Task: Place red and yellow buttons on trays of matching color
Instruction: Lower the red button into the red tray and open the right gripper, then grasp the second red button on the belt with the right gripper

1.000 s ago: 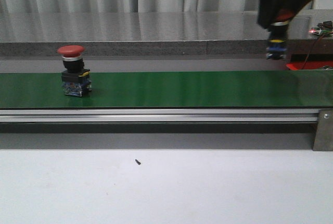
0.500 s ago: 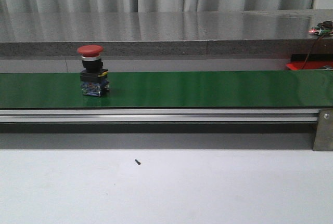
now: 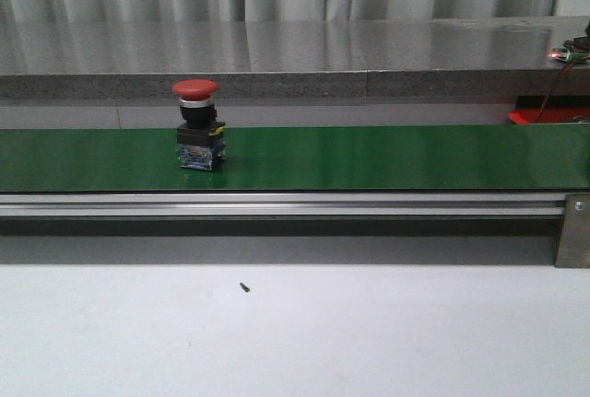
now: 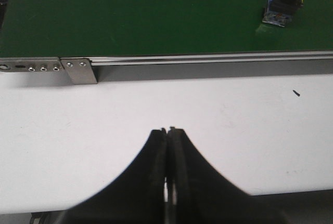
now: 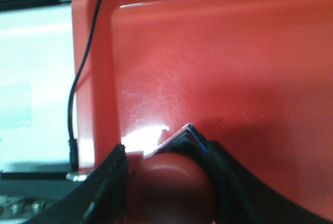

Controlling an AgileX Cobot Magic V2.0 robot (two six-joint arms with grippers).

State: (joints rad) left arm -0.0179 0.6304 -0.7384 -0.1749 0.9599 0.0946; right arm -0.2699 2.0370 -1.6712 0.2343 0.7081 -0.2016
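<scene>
two claws: left claw (image 4: 168, 130) closed empty; right claw (image 5: 165, 182) grips domed red button (image 5: 169, 180) over glossy red tray (image 5: 234, 68).

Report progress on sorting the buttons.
Done: nothing visibly set down on a tray. In hand: the right gripper holds a red button over the red tray. Left: a second red button stands on the green belt; the left gripper is shut and empty. No yellow button shows.
</scene>
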